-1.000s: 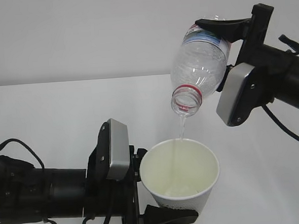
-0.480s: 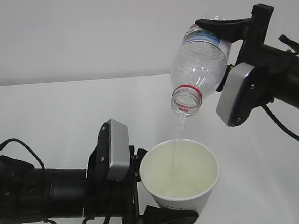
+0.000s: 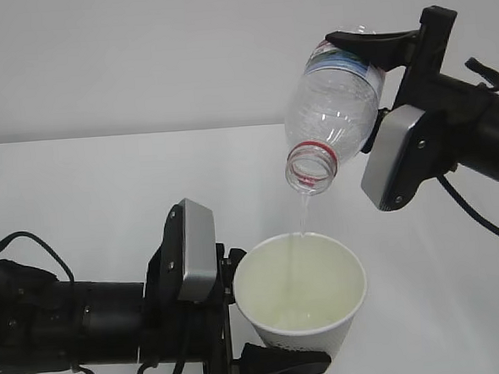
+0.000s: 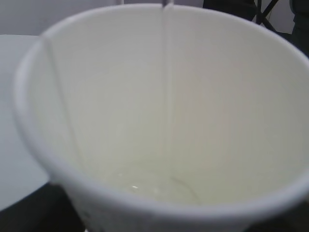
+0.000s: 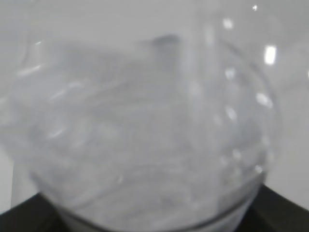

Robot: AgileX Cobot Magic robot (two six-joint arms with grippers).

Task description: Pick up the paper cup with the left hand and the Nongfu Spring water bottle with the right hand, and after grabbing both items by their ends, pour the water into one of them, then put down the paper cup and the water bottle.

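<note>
My left gripper (image 3: 270,321) is shut on the paper cup (image 3: 322,271), low at the front, holding it upright by its lower part. Up at the right, my right gripper (image 3: 357,70) is shut on the base end of the Nongfu Spring water bottle (image 3: 333,105). The bottle tilts mouth-down over the cup. A thin stream of water (image 3: 303,213) falls from its neck into the cup. In the left wrist view the cup (image 4: 217,96) fills the frame, with the stream (image 4: 167,72) and a shallow pool (image 4: 154,186) at its bottom. The bottle (image 5: 145,135) blurs across the right wrist view.
A white table (image 3: 105,187) runs back to a pale wall (image 3: 140,58). Black cables (image 3: 480,215) hang by the left arm (image 3: 33,243) and under the right arm. Grey wrist blocks (image 3: 194,250) sit close to the cup and the bottle.
Neither arm has moved. The thin stream keeps running from the bottle into the cup.
</note>
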